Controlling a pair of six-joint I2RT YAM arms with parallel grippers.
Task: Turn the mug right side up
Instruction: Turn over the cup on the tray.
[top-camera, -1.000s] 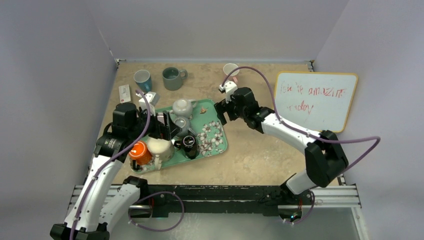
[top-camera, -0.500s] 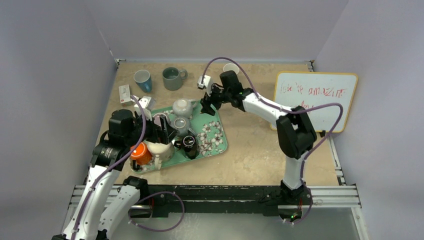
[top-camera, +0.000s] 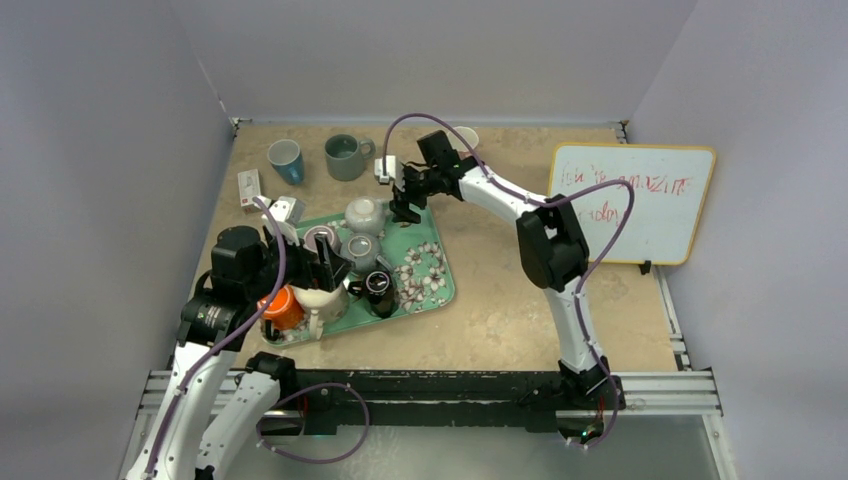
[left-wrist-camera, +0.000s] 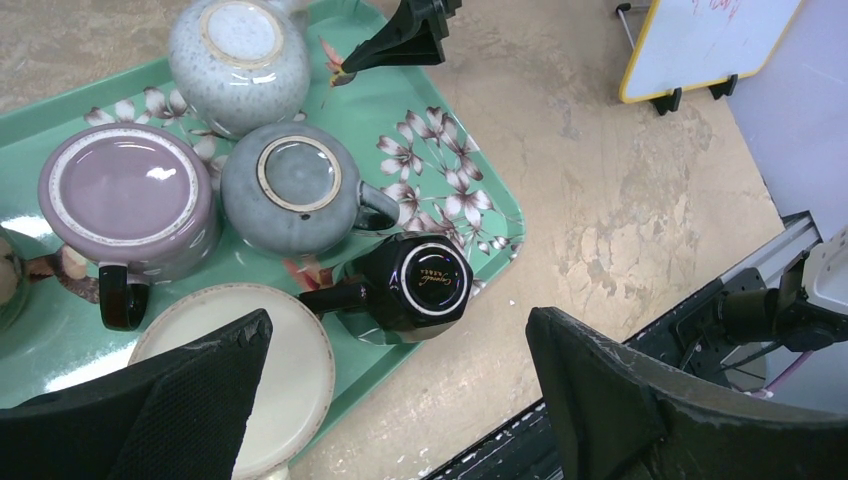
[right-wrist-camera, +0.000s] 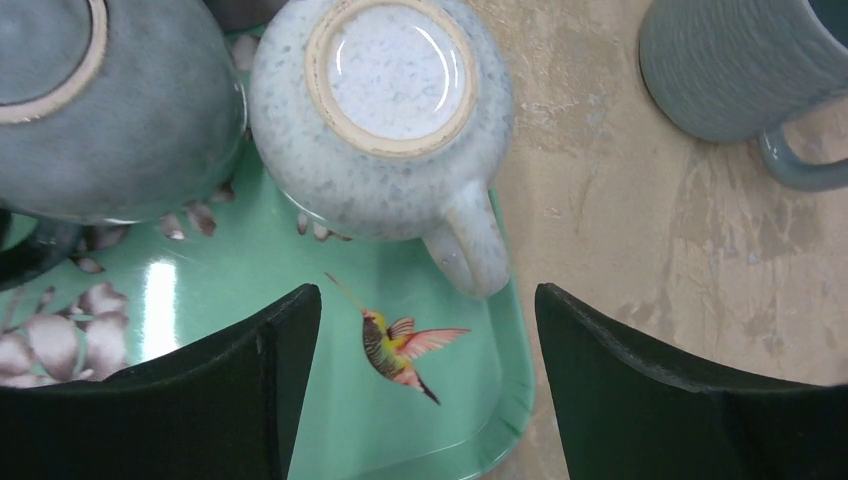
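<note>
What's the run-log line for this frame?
stage: pre-grasp | right tool: open, over tray corner beside speckled mug | left tool: open, over black mug | speckled mug: upside down on tray, not held

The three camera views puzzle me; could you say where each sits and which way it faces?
Top external: fixed above and behind the bases, looking down on the table; both arms show, left pincer over the tray, right pincer at its far corner.
Left wrist: on the left arm, looking down at upturned mugs on the tray; its open pincer frames the bottom.
Right wrist: on the right arm, looking down at the speckled mug; its open pincer shows below.
Shared: both wrist views show that mug, base up.
</note>
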